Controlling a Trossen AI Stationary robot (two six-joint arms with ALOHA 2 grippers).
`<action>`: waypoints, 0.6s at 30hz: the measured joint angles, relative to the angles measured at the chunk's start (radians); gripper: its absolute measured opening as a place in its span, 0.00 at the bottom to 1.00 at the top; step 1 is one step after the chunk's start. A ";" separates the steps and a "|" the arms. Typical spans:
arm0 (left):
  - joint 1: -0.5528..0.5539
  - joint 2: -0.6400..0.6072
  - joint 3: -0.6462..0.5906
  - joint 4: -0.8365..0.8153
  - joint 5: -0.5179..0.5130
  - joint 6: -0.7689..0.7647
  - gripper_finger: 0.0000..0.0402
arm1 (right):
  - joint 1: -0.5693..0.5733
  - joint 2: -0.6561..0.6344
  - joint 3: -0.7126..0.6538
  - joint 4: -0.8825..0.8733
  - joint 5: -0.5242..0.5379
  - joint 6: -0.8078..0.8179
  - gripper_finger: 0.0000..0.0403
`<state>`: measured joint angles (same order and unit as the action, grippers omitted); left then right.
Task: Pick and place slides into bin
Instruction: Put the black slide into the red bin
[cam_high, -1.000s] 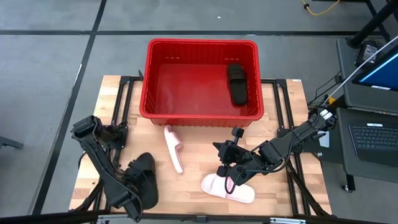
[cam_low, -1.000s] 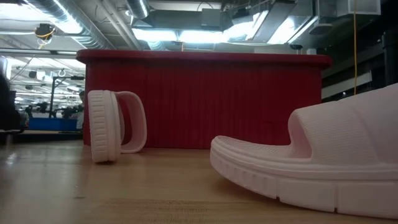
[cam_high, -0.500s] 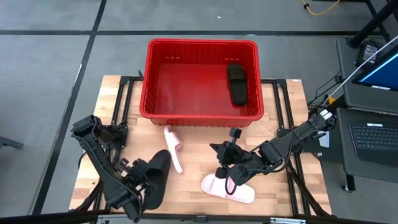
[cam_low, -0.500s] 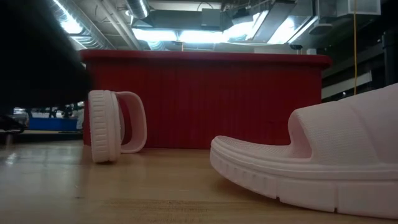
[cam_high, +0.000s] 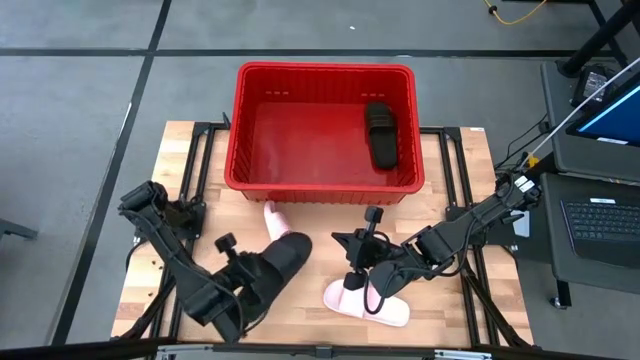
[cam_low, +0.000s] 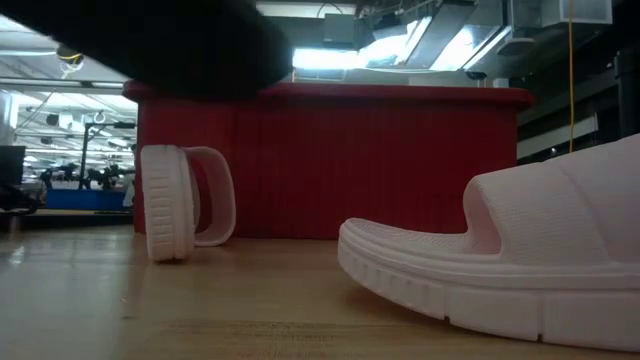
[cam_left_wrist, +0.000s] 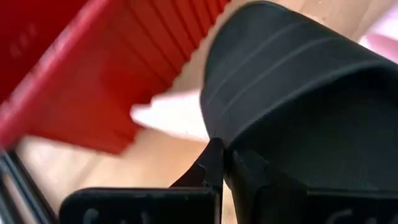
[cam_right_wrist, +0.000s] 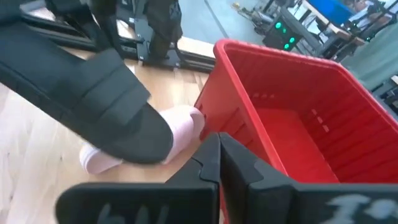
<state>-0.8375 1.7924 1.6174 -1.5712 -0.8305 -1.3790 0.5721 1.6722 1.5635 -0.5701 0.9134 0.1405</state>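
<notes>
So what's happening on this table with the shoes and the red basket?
A two-armed robot is putting slide sandals into the red bin. The left gripper holds a black slide lifted off the table, near the bin's front wall. One black slide already lies inside. Two pink slides wait on the table: one on its edge by the bin, one flat under the right gripper, whose fingers look shut.

wooden table (cam_high: 450, 160) | red bin (cam_high: 325, 72) | two pink slides (cam_high: 368, 303) (cam_low: 182, 203)
</notes>
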 joint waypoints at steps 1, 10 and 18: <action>0.010 -0.002 0.005 0.001 -0.020 0.051 0.01 | 0.000 0.000 0.000 0.019 -0.001 -0.016 0.01; 0.119 -0.062 0.060 -0.001 -0.189 0.263 0.01 | 0.000 0.002 0.030 0.196 0.000 -0.199 0.01; 0.187 -0.107 0.070 0.000 -0.329 0.329 0.01 | 0.000 0.002 0.121 0.241 0.002 -0.256 0.07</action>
<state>-0.6506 1.6852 1.6871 -1.5715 -1.1599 -1.0498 0.5724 1.6737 1.6850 -0.3291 0.9157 -0.1155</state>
